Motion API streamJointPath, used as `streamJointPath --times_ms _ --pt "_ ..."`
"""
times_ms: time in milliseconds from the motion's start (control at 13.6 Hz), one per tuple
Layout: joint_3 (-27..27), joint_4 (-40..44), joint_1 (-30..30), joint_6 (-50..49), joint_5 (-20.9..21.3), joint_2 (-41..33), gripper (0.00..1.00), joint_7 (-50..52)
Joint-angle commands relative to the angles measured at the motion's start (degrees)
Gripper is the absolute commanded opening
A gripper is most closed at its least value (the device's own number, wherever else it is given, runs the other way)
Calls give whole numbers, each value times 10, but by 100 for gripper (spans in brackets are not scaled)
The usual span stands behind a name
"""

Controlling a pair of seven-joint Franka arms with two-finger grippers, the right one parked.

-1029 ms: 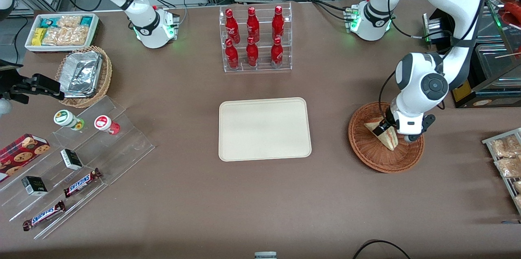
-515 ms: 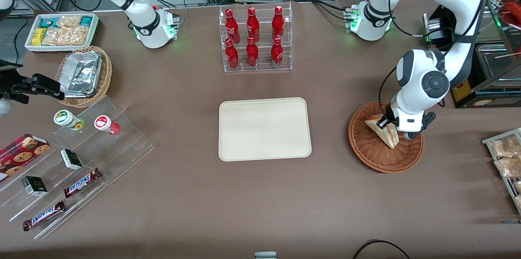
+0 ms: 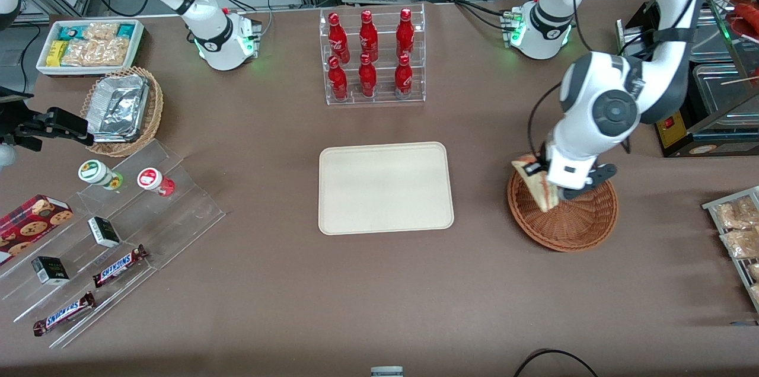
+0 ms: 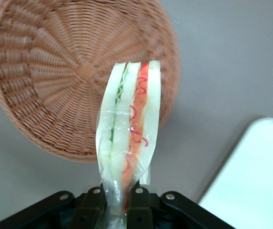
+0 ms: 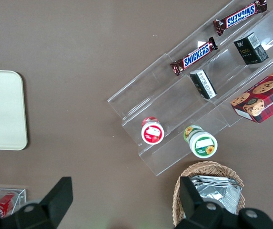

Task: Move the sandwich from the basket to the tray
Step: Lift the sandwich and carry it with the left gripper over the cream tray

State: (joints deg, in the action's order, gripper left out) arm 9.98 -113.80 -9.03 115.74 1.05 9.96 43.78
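Note:
My left gripper (image 3: pixel 542 172) hangs above the rim of the reddish-brown woven basket (image 3: pixel 578 226) on the side toward the tray, shut on the wrapped triangular sandwich (image 3: pixel 536 186). In the left wrist view the sandwich (image 4: pixel 129 138) stands out from between the black fingers (image 4: pixel 94 202), its red and green filling layers showing, with the basket (image 4: pixel 45 81) below it and nothing else in the basket. The cream-beige tray (image 3: pixel 385 187) lies flat mid-table, toward the parked arm from the basket; a corner of the tray (image 4: pixel 255 176) shows in the wrist view.
A clear rack of red bottles (image 3: pixel 370 57) stands farther from the front camera than the tray. Snack packets on a wire shelf (image 3: pixel 738 235) lie at the working arm's end. Stepped acrylic shelves with candy bars (image 3: pixel 112 229) and a foil-tray basket (image 3: pixel 124 107) sit toward the parked arm's end.
My gripper has risen out of the basket with the sandwich in it and shifted toward the tray; the sandwich now hangs over the basket's rim instead of lying inside.

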Motion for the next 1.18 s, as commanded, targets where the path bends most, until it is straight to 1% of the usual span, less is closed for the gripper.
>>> streamJointPath --times_ms 0,221,368,662,735,1103 --pt "1 75 -61 -29 -1 63 0 -6" --pt "1 144 -129 -29 -5 124 0 8" --pt "1 177 -158 -29 -5 155 0 27" --pt "0 290 -222 -56 -4 250 0 44" --pt "0 312 -236 -57 -3 269 0 63" --pt "0 390 -269 -52 -3 333 0 97"
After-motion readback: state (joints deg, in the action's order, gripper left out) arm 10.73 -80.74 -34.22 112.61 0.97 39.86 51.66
